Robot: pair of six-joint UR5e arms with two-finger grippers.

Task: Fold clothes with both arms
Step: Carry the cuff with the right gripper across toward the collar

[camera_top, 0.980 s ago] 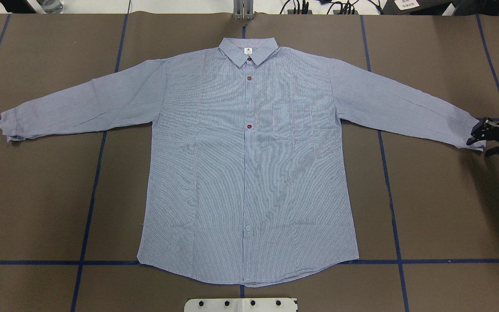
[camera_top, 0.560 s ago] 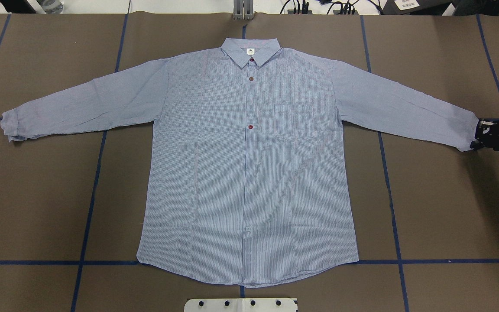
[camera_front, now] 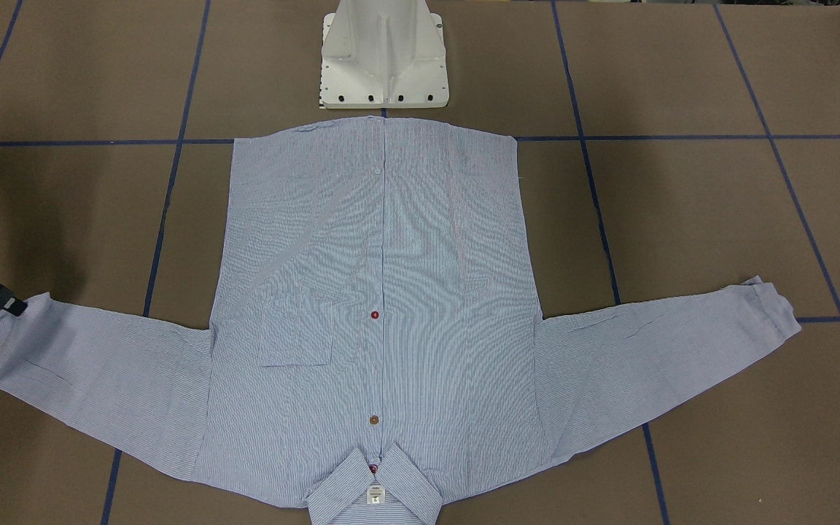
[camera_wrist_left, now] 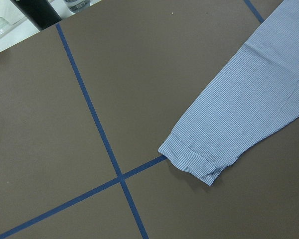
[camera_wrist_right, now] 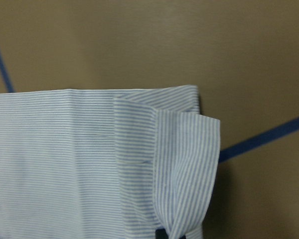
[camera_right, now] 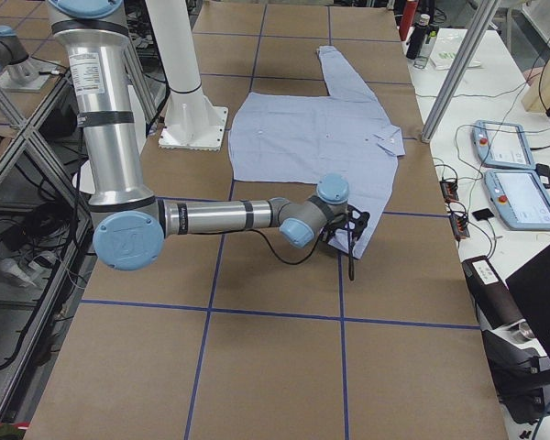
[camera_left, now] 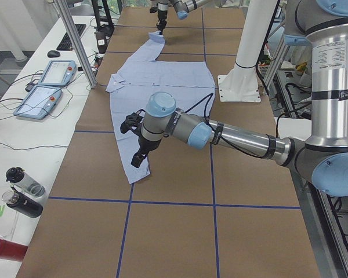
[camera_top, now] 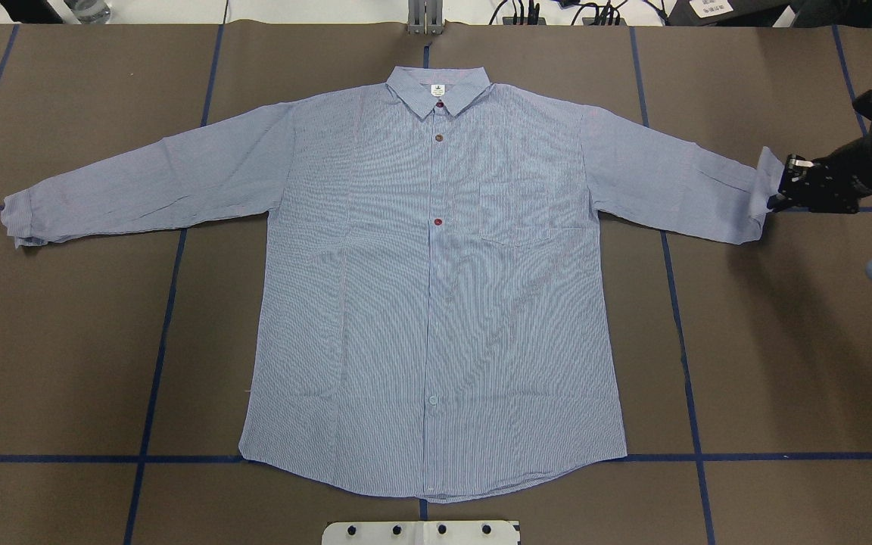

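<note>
The light-blue striped shirt lies flat and buttoned on the brown table, collar at the far side and both sleeves spread. My right gripper is shut on the right sleeve's cuff, which stands lifted and curled; the right wrist view shows that cuff folded over. The left sleeve's cuff rests flat, and it appears alone on the table in the left wrist view. The left gripper hovers well above that cuff, seen in the exterior left view only, so I cannot tell whether it is open or shut.
The white pedestal base stands at the shirt's hem. Blue tape lines cross the brown cover. Beyond the collar stands a metal post. On a side bench lie control tablets and bottles.
The right gripper closed on the right cuff, raised it and carried it inward toward the shirt body and toward the far side. The sleeve end now curls up.
</note>
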